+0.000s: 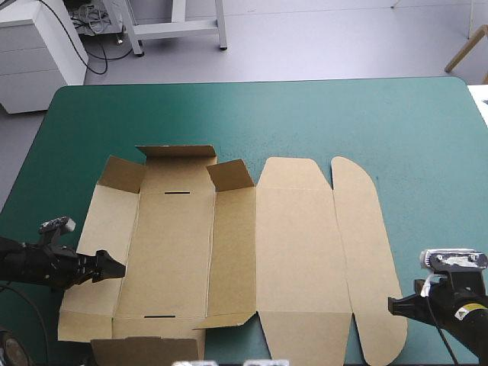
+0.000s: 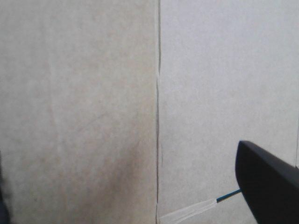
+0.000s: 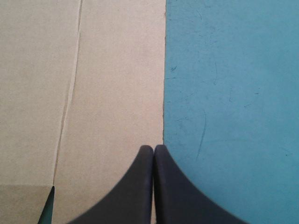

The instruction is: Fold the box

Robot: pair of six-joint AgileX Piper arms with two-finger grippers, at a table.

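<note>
This looks like a robotics lab. A broad table with a teal-green cover [image 1: 305, 114] stands on a bare pale-grey floor [image 1: 320, 38]. Two black robot arms bring the left gripper [image 1: 118, 268] and the right gripper [image 1: 393, 306] over its near side. Beyond the far left corner are a white drawer cabinet [image 1: 38, 53] and a tangle of black and grey cables [image 1: 95, 23].

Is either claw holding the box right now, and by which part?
Nothing is held. The left claw is open over the left side panel of the box; the right claw is shut, its tip at the flat rounded flap's edge.
</note>
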